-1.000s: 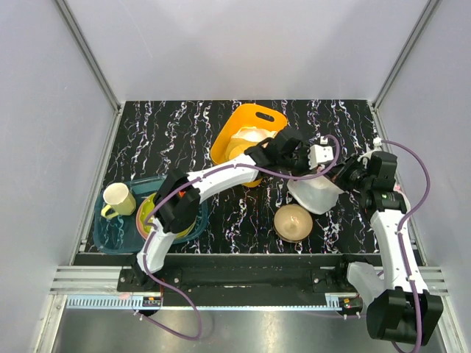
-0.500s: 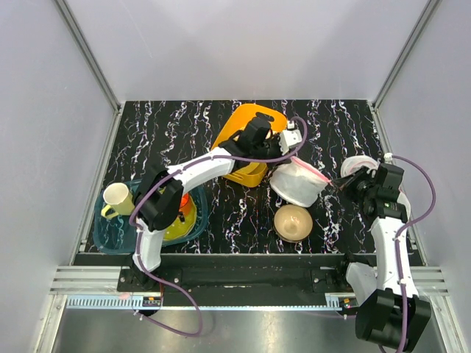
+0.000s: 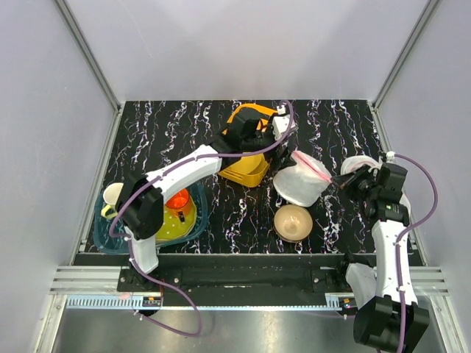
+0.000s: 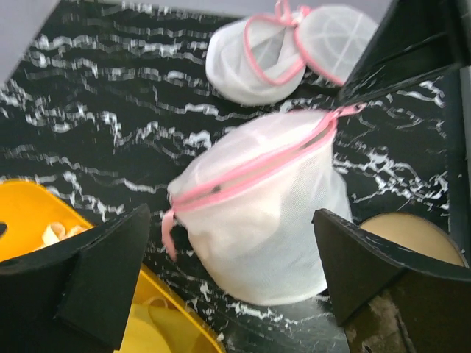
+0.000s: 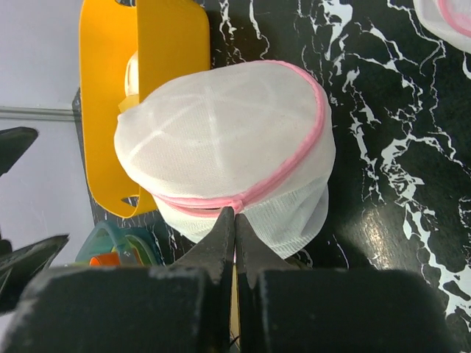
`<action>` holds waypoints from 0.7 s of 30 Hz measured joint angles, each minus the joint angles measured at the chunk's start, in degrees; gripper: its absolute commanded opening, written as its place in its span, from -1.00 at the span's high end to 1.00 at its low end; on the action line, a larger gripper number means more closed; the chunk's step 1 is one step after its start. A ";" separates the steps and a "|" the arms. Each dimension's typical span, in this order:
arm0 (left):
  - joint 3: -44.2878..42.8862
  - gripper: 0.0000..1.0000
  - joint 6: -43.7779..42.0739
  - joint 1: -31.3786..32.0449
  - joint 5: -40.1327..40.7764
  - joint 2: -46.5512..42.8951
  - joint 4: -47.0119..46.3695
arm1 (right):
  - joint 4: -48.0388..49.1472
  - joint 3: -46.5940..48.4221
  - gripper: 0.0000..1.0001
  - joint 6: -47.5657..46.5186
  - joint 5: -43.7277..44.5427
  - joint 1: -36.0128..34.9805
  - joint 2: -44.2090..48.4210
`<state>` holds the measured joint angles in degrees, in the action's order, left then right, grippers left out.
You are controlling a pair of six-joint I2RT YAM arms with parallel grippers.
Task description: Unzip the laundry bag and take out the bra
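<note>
I am pinching the pink zip trim of the laundry bag [image 5: 221,140] with my right end effector [image 5: 234,220], its fingers pressed together at the bag's rim. The bag is standing on the tabletop [image 3: 184,132] between the yellow basket [image 3: 246,171] and the tan bowl [image 3: 293,220]. My left end effector [image 4: 229,217] is hanging spread wide above it

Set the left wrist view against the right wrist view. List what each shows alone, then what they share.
Left wrist only: a close look at the left claw, open to either side of the bag, and a plain view of the tan bowl. Right wrist only: a corner of the teal tray, and a close look at the right claw shut on the bag's pink zip trim. Shared: the laundry bag and the yellow bin.
</note>
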<state>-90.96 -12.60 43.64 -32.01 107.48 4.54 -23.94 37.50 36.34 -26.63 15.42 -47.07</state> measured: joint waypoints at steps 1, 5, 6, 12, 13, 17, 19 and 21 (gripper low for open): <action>0.04 -0.90 -0.07 0.50 0.00 -0.83 -0.17 | -0.02 0.28 1.00 0.00 -0.09 0.00 0.09; -2.58 -0.79 -2.51 4.33 1.25 -0.81 0.02 | -0.09 1.20 1.00 -0.02 -0.98 0.00 0.33; -4.31 -0.76 -3.96 6.19 2.38 0.11 0.72 | -0.20 1.42 1.00 -0.02 -1.14 0.00 0.35; -6.86 -0.71 -9.27 14.10 6.95 4.28 1.84 | -1.33 1.62 1.00 -0.02 -1.57 0.00 0.76; -6.93 -0.72 -9.84 14.53 7.19 4.92 1.88 | -1.44 1.62 1.00 -0.02 -1.62 0.00 0.76; -7.98 -0.67 -11.45 14.25 8.11 7.52 2.12 | -1.70 1.62 1.00 -0.04 -2.05 0.00 0.76; -9.86 -0.58 -11.67 13.90 8.39 9.44 2.38 | -1.70 1.62 1.00 -0.07 -2.12 0.00 0.76; -11.41 -0.42 -12.04 13.53 9.05 11.17 2.54 | -1.97 1.86 1.00 -0.11 -2.16 0.00 0.79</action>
<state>-102.37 -24.64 57.17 -22.96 118.65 7.07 -25.91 39.35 36.23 -28.80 15.42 -46.28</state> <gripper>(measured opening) 0.807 0.006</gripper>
